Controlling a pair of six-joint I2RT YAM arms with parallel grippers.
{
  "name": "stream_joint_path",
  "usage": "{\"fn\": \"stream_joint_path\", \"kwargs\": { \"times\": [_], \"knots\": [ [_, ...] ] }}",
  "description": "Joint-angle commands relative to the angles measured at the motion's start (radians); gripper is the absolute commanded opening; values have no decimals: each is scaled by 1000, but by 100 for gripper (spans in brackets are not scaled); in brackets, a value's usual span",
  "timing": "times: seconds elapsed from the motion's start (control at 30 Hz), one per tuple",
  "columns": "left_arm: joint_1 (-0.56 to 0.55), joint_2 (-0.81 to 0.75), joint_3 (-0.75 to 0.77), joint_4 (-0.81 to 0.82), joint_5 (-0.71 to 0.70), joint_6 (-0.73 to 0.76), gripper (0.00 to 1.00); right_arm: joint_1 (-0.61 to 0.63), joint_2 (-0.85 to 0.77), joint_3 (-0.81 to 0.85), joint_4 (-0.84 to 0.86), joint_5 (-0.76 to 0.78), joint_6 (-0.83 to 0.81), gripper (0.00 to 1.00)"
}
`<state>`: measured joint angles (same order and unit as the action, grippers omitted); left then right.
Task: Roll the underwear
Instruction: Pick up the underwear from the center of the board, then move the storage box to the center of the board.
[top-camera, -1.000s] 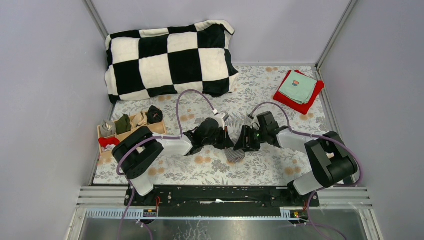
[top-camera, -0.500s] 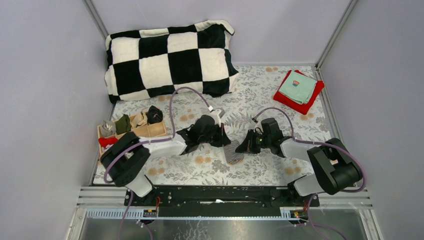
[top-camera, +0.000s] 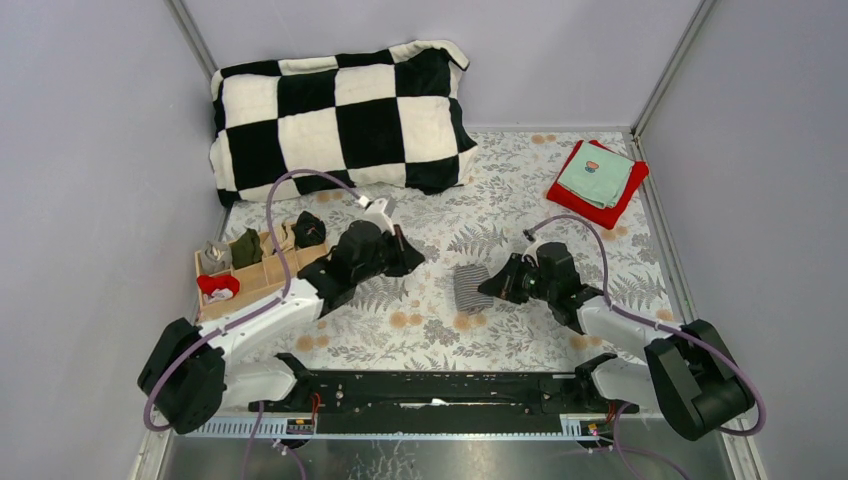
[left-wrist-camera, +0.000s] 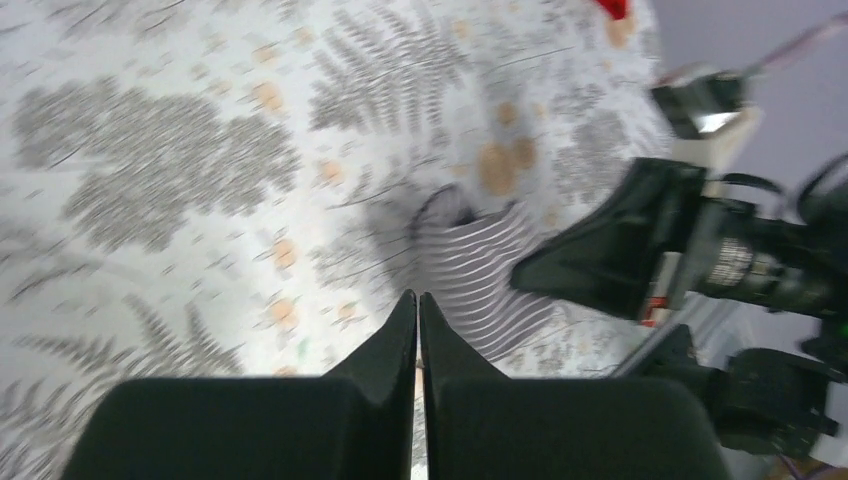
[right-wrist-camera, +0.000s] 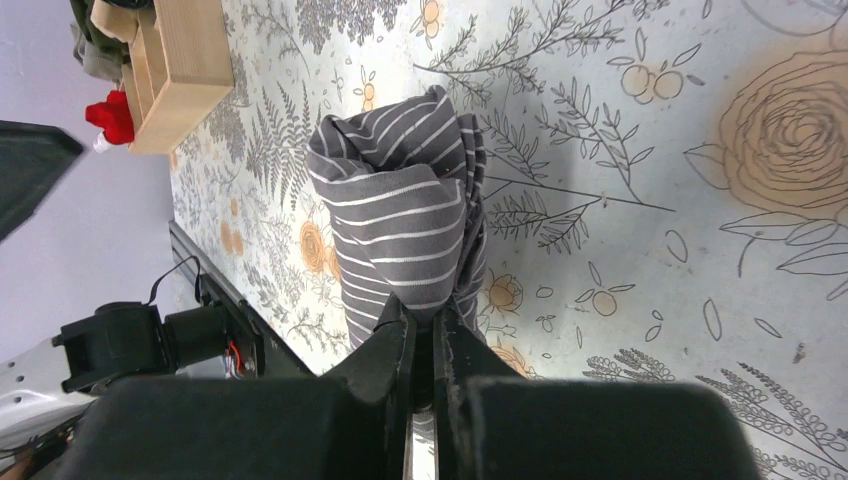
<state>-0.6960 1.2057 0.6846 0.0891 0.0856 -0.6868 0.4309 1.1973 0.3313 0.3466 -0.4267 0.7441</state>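
Treat the grey striped underwear (top-camera: 467, 288) as light, limp cloth. It is already wound into a short, fat roll, and nothing but its own folds holds that shape, so it will probably loosen if you drag it or lift it by one layer. It lies on the floral sheet (top-camera: 520, 200) near the middle, just in front of your right arm. Take it across the body of the roll, with both layers between the fingers, rather than at a loose edge.

Your right gripper (right-wrist-camera: 420, 320) is closed at the near end of the roll, and the wrist view suggests it nips a thin fold there. Your left gripper (left-wrist-camera: 418, 305) has its fingers together on nothing and hangs over the sheet, apart from the roll.

Count one grey roll in the open. The wooden tray (top-camera: 290, 265) at the left holds five small bundles: grey, green, beige, black and red. You cannot tell which of them are underwear. There is also one checked pillow (top-camera: 340, 120), and one teal cloth (top-camera: 597, 175) lying on one red cloth (top-camera: 580, 205).
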Motion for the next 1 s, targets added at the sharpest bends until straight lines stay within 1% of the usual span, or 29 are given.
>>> {"fn": "stream_joint_path", "kwargs": {
  "times": [0.0,0.07,0.1,0.17,0.23,0.27,0.37,0.43,0.57,0.63,0.8,0.97],
  "knots": [
    [38,-72,-49,-149,-127,-23,5,-2,-48,46,-70,60,-14,0],
    [54,-101,-36,-240,-225,-27,8,-2,-64,75,-136,92,-34,0],
    [62,-113,-22,-289,-282,-31,12,-1,-75,81,-150,100,-39,0],
    [84,-132,8,-392,-391,-31,30,-2,-101,79,-156,120,-38,0],
    [119,-145,31,-470,-484,-22,41,-2,-124,69,-149,130,-28,0],
    [143,-148,39,-494,-509,-17,44,-1,-131,68,-150,133,-25,0],
    [236,-136,53,-525,-503,3,49,-3,-136,76,-174,133,-32,0],
    [279,-108,58,-541,-502,10,58,-1,-137,86,-201,131,-51,0],
    [344,-24,61,-493,-455,17,64,-1,-161,88,-221,131,-76,0],
    [350,33,75,-470,-469,18,68,-2,-172,92,-228,127,-75,0],
    [355,178,138,-472,-511,4,69,-2,-190,110,-267,69,-82,0],
    [356,229,151,-485,-550,7,69,-1,-238,140,-340,83,-148,0]
  ]
}}
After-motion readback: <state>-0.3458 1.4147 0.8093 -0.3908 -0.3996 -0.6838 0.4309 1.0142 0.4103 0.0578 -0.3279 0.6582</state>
